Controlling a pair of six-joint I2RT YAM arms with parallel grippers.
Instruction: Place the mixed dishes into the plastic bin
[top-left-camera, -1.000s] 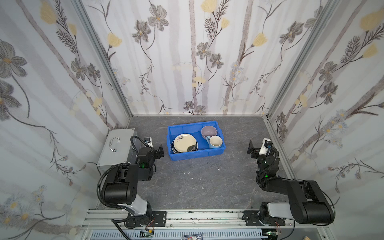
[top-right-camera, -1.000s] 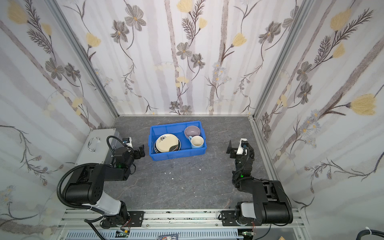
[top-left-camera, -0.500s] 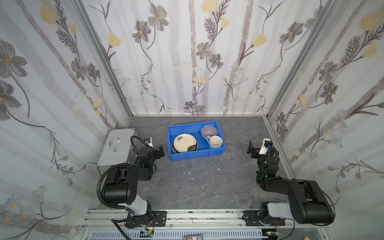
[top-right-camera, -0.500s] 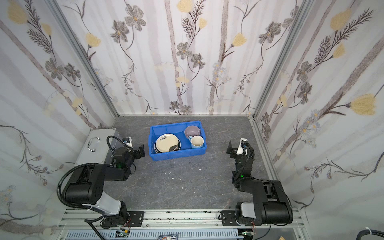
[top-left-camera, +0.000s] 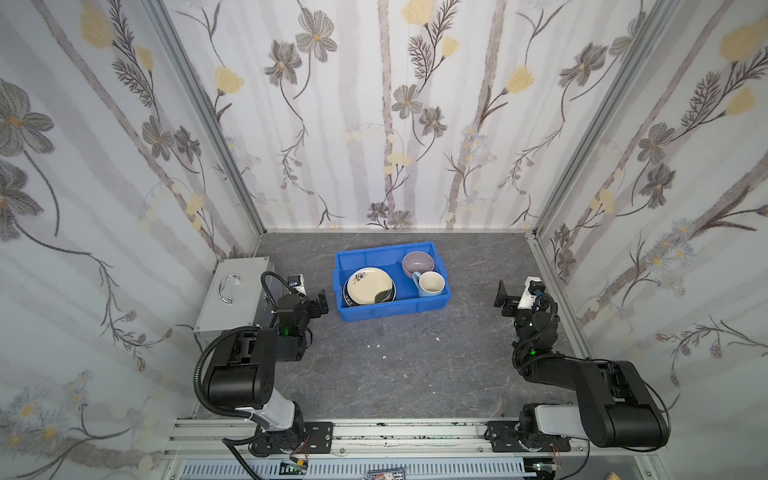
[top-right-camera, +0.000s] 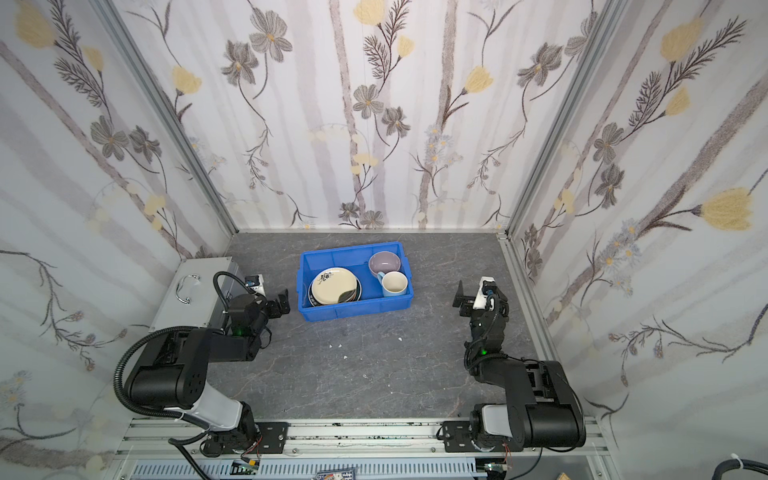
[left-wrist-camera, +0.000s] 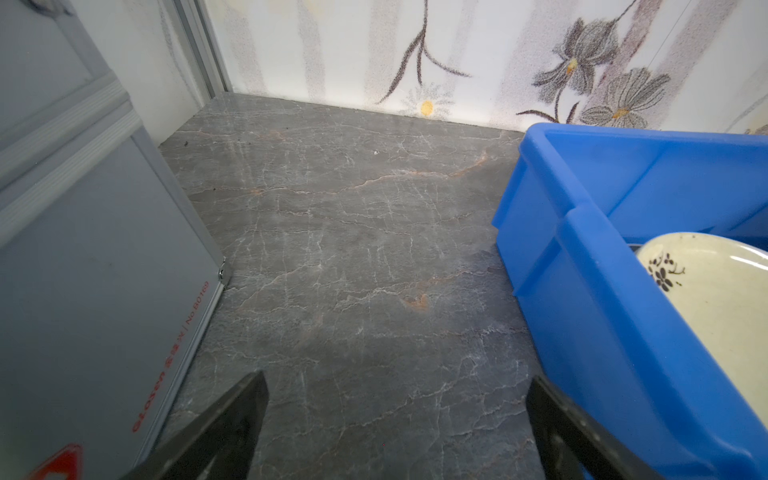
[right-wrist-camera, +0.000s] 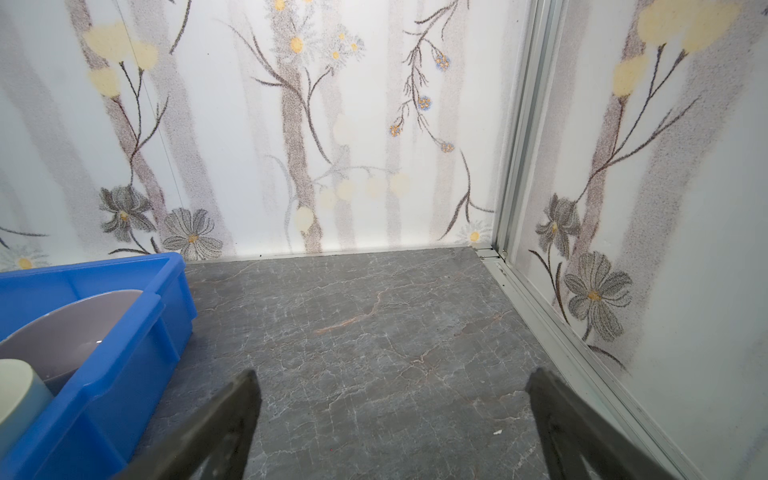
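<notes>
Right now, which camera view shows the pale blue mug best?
Both top views: the mug stands whole and upright in the blue bin. The right wrist view catches only a slice of it; the left wrist view misses it.

The blue bin (top-left-camera: 390, 309) holds stacked plates (top-left-camera: 370, 286) beside a lilac bowl (top-left-camera: 418, 262) and an upright mug (top-left-camera: 432, 284).

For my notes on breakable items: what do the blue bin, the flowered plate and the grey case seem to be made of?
Blue bin: probably moulded plastic, smooth, ribbed walls.
Flowered plate: apparently glazed ceramic, glossy cream with a painted sprig.
Grey case: likely metal, matte panels with pale edge strips.
</notes>
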